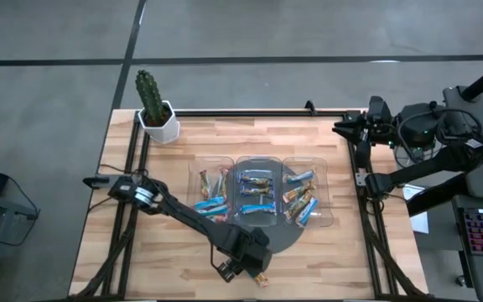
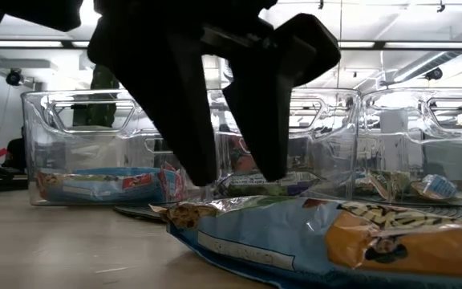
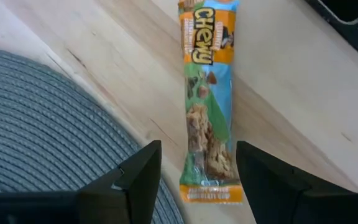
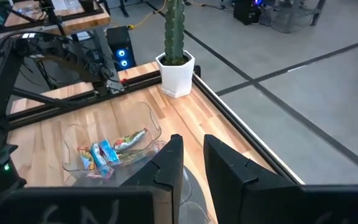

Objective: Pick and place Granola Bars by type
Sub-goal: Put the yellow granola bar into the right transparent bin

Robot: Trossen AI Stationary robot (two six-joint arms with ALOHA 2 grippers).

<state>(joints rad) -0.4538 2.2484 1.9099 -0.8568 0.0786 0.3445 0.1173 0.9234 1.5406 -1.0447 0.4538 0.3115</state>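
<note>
My left gripper (image 3: 194,180) hangs with its fingers apart, one loose granola bar (image 3: 207,106) lying on the wood between them, not gripped yet. Most bars already lie in the three compartments of the clear tray (image 1: 325,220), so I judge this last one remains. I count one bar outside; the bars inside overlap too much to count, and my right gripper (image 1: 339,127) waits at the far corner, its fingers near together and holding nothing.

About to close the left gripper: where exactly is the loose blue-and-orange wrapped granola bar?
The blue-and-orange wrapped granola bar lies flat on the wooden table at its front edge, beside the round grey mat, one end between the left gripper's open fingers.
</note>
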